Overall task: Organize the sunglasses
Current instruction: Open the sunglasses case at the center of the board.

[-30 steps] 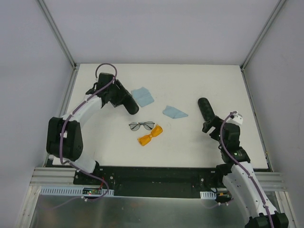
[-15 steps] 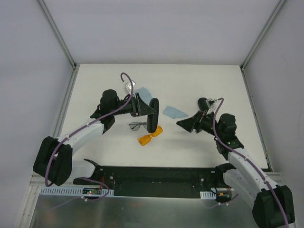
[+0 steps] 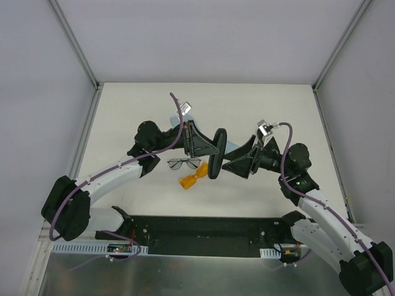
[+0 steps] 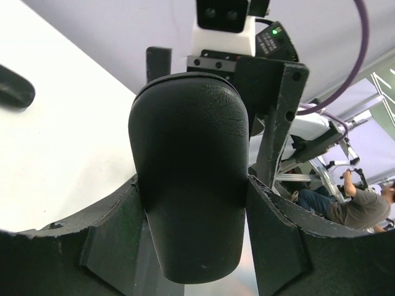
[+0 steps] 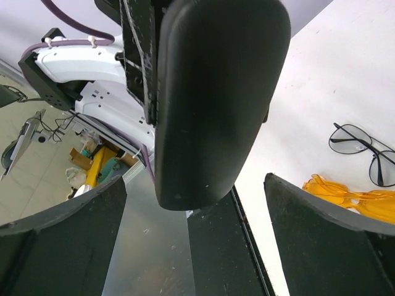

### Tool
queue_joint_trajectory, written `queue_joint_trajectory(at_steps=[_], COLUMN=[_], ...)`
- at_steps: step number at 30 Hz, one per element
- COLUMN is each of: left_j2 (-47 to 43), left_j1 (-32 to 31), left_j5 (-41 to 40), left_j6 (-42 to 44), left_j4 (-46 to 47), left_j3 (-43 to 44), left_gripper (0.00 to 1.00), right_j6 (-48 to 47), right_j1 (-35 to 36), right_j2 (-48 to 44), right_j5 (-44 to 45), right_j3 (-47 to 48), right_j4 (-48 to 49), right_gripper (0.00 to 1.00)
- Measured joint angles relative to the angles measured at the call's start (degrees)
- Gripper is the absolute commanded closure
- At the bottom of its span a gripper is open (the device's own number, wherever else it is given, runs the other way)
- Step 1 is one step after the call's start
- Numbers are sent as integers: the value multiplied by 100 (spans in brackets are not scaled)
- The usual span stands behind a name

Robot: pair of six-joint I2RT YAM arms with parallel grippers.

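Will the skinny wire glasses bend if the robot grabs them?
Probably: the wire-framed sunglasses have a very thin dark frame, so a hard squeeze might warp it. They look light, mostly wire and lenses. Lying flat on the table, they would likely slide, not roll.

One high fixed view, two wrist views face to face.
The top camera sits above and behind the arm bases (image 3: 117,219), looking down on the whole table (image 3: 123,111) from far off. The left wrist camera looks out between the left fingers (image 4: 111,240), very near the case (image 4: 191,172), toward the right arm (image 4: 225,43). The right wrist camera looks back between the right fingers (image 5: 333,234) at that case's other side, the left arm (image 5: 74,55) behind it. All three share the case; top and right wrist also share the wire pair (image 5: 364,154) and orange pair (image 5: 352,197).
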Motion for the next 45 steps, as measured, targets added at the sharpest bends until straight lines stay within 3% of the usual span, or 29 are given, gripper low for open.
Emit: queue_joint_trajectory(at_steps=[8, 11, 14, 20, 23, 31, 43, 45], left_j2=[68, 114, 168, 249, 249, 240, -299, -286], left_j1=[-157, -195, -227, -269, -306, -315, -374, -374], left_j5=[15, 26, 28, 31, 35, 13, -1215, -1416], left_j6=[-372, -442, -496, -555, -546, -398, 1355, 1513], left_j4=[476, 562, 603, 636, 695, 608, -2430, -2870], left_j3=[162, 223, 258, 258, 258, 258, 601, 662], left_gripper=[61, 61, 61, 62, 64, 66, 69, 70], right_j6=[-326, -378, -420, -483, -459, -472, -1499, -1646], right_j1=[337, 413, 485, 549, 560, 573, 649, 702], right_j2=[-168, -166, -166, -157, -136, -280, -310, -170], right_j5=[24, 44, 68, 116, 149, 337, 1495, 1794], right_j3=[44, 66, 98, 195, 195, 195, 785, 876], right_j4=[-356, -400, -415, -448, -490, -758, -2739, -2981], right_gripper=[1, 10, 12, 37, 54, 69, 75, 69])
